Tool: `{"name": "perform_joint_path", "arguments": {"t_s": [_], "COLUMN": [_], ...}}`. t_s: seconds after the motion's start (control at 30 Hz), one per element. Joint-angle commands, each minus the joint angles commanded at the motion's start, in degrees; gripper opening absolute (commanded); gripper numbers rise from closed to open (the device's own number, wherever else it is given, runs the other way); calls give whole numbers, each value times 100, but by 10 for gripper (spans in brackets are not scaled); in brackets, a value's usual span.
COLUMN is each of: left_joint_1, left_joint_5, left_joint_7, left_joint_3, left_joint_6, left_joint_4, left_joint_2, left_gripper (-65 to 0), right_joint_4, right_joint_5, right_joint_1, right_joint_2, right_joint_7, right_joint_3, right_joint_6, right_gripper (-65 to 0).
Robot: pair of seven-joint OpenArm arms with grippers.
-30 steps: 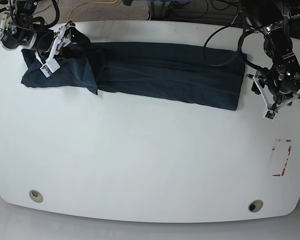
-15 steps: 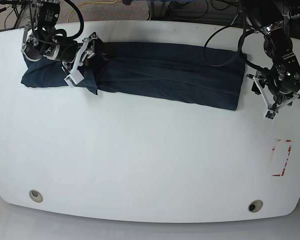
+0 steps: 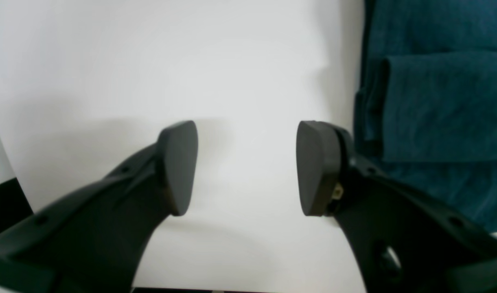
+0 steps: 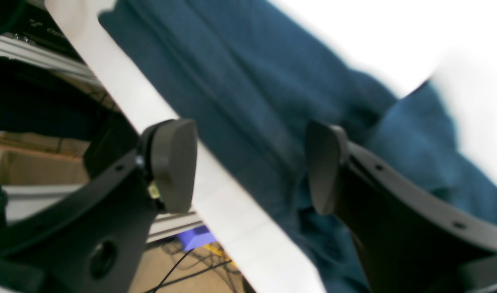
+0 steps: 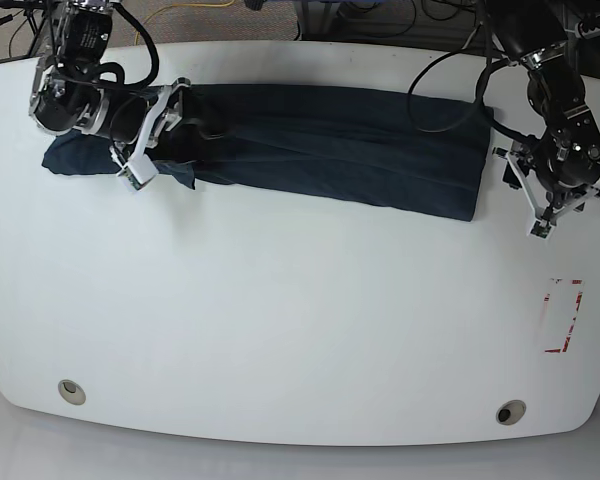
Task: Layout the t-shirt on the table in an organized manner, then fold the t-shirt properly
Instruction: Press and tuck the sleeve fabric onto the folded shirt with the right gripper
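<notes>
Your left end effector (image 3: 246, 167) hangs spread over bare bench (image 3: 150, 61), holding nothing, just beside the t-shirt (image 5: 340, 145) end. The shirt lies as a long folded band across the far side of the bench. Your right end effector (image 4: 250, 165) is spread too, empty, above the cloth by the far bench edge. Close there and you risk pinching only the top layer, so the fold drags open. That view is blurred; layers and collar can't be made out.

Bright even light, blurred right wrist view
</notes>
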Motion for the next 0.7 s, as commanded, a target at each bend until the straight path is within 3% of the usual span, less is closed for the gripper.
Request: {"name": "perform_joint_path", "arguments": {"t_s": [0.17, 0.4, 0.6, 0.7], "left_joint_1": [-9, -18, -26, -26], "left_joint_5": [0, 0, 0, 0], "left_joint_7": [0, -9, -9, -9], "left_joint_3": [0, 0, 0, 9], "left_joint_6": [0, 0, 0, 0], "left_joint_4": [0, -9, -9, -9], "left_joint_2": [0, 0, 0, 0], "left_gripper": [-294, -294, -294, -294], "right_joint_4": [-9, -53, -229, -396], "right_joint_5": [-369, -1108, -1169, -1178], "right_joint_1": [-79, -158, -70, 26], "right_joint_2": [53, -105, -404, -510], "right_joint_7": [0, 0, 0, 0], "right_joint_3": [369, 352, 299, 9], "right_joint_6": [0, 0, 0, 0], "right_gripper": [-250, -250, -250, -250]}}
